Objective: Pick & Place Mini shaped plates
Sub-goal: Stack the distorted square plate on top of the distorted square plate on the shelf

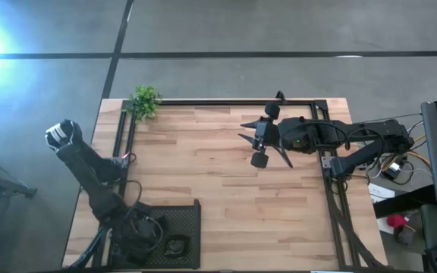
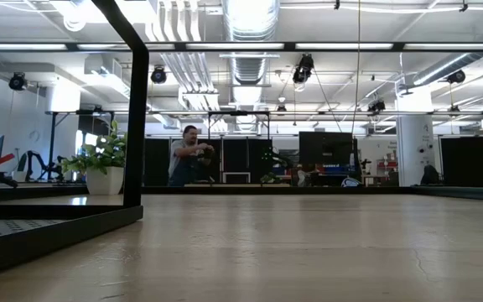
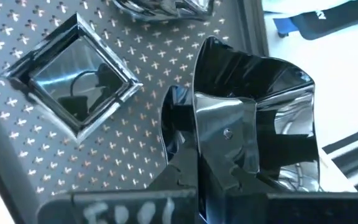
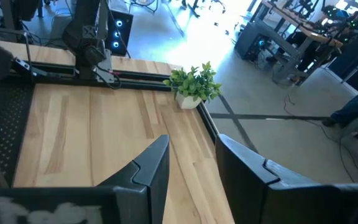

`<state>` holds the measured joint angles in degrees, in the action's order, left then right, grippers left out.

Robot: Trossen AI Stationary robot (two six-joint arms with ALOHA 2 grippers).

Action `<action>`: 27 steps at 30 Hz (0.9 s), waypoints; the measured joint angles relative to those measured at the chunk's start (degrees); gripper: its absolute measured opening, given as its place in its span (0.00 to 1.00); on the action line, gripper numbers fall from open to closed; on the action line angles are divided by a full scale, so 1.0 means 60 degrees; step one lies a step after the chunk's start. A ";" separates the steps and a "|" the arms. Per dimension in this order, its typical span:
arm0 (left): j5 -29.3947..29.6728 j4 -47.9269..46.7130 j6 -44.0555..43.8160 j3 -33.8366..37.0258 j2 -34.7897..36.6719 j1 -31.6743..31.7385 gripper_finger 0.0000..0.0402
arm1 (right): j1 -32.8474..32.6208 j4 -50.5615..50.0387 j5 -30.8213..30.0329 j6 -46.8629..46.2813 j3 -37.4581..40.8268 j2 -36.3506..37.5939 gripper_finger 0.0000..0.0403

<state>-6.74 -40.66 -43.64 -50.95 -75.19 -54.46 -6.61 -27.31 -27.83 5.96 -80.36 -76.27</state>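
The left gripper (image 3: 229, 155), low in the tray (image 1: 192, 216) at the bottom left, is closed on a wavy plate (image 3: 253, 112). A square plate (image 3: 73, 84) lies beside it. The right gripper (image 4: 191, 168) hangs open over the table (image 1: 203, 159).

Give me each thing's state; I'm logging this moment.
left gripper: shut on glossy plate, over the mesh tray
square plate: lying flat in the tray
right gripper: open, empty, above the table
plant: upright at the table's corner
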 joint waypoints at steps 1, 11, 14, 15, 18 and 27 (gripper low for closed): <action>0.0007 0.0174 0.0003 0.0093 -0.0054 0.0000 0.00 | 0.0000 0.0000 -0.0001 0.0004 0.0000 0.0000 0.32; -0.0221 0.0713 -0.0515 0.0568 -0.0238 0.0004 0.00 | -0.0004 0.0000 -0.0004 0.0057 0.0000 0.0000 0.30; -0.0213 0.0714 -0.0688 0.0639 -0.0238 0.0004 0.00 | -0.0004 -0.0002 -0.0004 0.0073 0.0000 0.0000 0.31; -0.0208 0.0730 -0.0770 0.0679 -0.0238 0.0004 0.00 | -0.0003 0.0000 -0.0007 0.0073 0.0000 0.0000 0.31; -0.0205 0.0697 -0.0985 0.0773 -0.0238 0.0004 0.00 | -0.0004 -0.0002 -0.0007 0.0075 0.0000 0.0000 0.31; -0.0219 0.0706 -0.1342 0.0908 -0.0238 0.0004 0.00 | -0.0002 0.0004 -0.0011 0.0073 0.0000 0.0000 0.30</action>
<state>-8.05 -36.42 -51.68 -45.50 -76.62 -54.43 -6.62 -27.29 -27.90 6.39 -80.36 -76.27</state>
